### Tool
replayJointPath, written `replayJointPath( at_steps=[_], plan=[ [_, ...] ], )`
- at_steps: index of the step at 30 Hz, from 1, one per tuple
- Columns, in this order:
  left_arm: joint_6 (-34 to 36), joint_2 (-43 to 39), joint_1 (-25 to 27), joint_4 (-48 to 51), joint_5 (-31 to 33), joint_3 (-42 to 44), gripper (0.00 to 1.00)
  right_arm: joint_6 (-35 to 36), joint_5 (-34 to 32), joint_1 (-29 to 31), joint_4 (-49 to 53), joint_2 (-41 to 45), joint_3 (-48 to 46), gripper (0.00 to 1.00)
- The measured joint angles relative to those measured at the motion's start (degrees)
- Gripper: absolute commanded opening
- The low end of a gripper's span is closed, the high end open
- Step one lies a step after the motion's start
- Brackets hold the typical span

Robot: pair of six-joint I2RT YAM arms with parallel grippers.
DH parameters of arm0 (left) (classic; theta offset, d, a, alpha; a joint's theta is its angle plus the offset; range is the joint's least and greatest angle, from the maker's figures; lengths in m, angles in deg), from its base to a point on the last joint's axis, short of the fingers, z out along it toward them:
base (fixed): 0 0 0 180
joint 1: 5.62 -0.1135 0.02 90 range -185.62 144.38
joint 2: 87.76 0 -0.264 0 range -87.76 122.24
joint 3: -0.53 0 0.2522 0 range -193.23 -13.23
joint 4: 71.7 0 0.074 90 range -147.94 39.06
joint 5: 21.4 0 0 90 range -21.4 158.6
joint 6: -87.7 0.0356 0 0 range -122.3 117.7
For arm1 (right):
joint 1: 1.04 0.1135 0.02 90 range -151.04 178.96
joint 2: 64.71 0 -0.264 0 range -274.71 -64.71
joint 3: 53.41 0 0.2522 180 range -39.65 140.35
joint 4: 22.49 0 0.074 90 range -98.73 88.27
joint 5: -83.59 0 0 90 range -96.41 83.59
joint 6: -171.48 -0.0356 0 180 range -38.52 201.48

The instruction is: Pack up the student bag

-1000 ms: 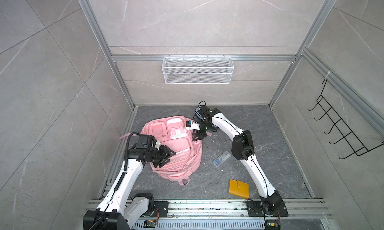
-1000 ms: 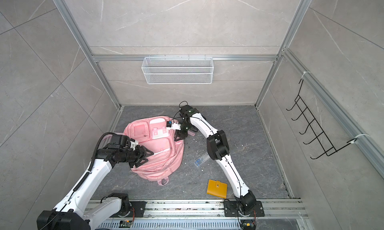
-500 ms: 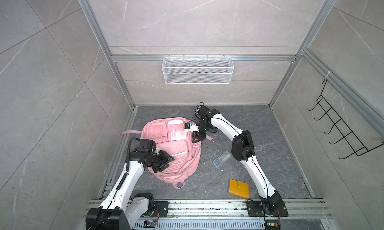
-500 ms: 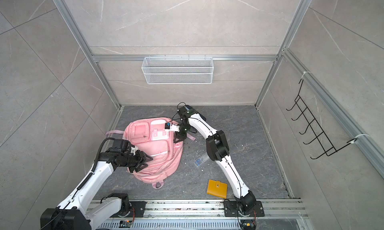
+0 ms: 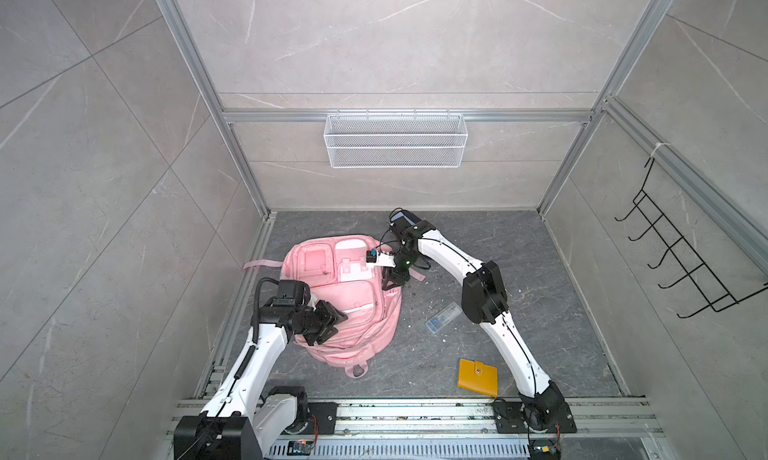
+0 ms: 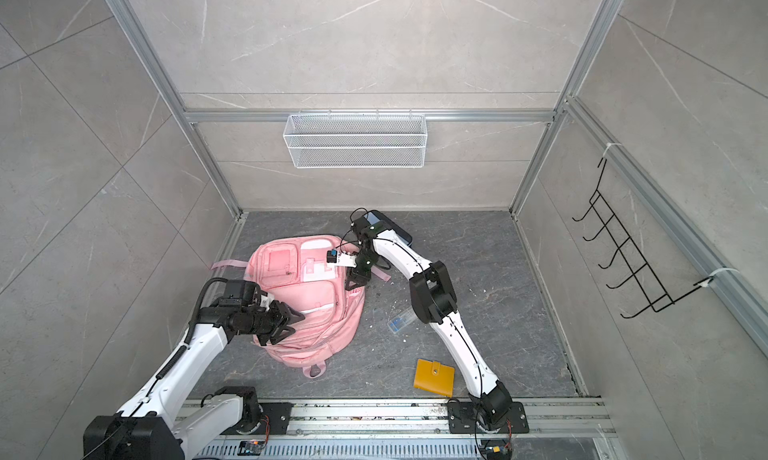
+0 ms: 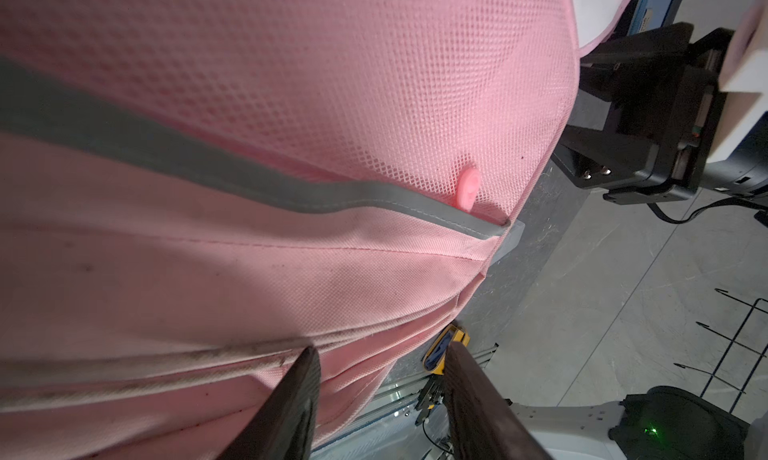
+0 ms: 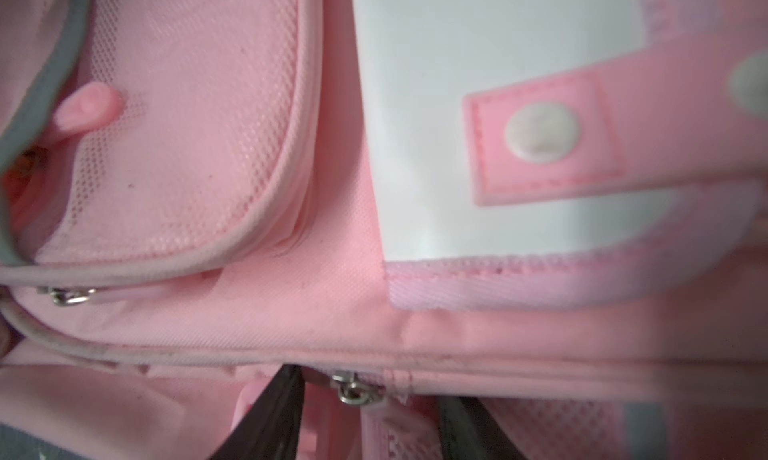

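Bag (image 5: 361,312): pink, lying flat on the worktop (image 5: 540,271), toward 9 o'clock.
Left tool (image 7: 380,354): half wide, bag fabric partly in the gap, at the bag's 8 o'clock.
Right tool (image 8: 370,385): half wide, astride a zipper pull (image 8: 352,389), at its 2 o'clock.

Big pink bag (image 5: 353,312) takes left-centre of table (image 5: 561,271); left tool (image 5: 337,321) sits on its near-left side, right tool (image 5: 392,285) on its right edge, so no way thru there. Right arm cuts diag. across centre-right. Clear case (image 5: 443,317) lies betw. bag & that arm; yellow wallet (image 5: 478,377) near front rail. Navy case (image 6: 384,220) at back, partly under arm. Free: far-right strip, back-right corner, front patch betw. bag & wallet.
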Motion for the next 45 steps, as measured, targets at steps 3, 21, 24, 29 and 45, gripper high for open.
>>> replayJointPath(
  at_steps=[3,21,24,29,45],
  plan=[
    [0.0,0.6,-0.3,0.0,0.0,0.1,0.51,0.0,-0.3,0.0,-1.2,1.9,-3.0,0.52],
    [0.2,2.2,-1.1,0.0,-1.0,0.1,0.51,-0.8,-2.4,0.2,-0.9,3.8,-3.6,0.00],
    [0.2,2.2,-1.1,0.0,-1.0,0.1,0.51,-1.1,-2.6,0.2,-0.7,3.8,-3.6,0.00],
    [0.2,2.2,-1.3,0.0,-1.0,0.1,0.51,-1.1,-2.6,0.2,-0.7,3.8,-3.6,0.00],
    [15.3,0.7,3.9,4.5,2.2,-10.7,0.52,-13.6,-5.9,0.3,-8.4,12.4,-14.9,0.00]
  ],
)
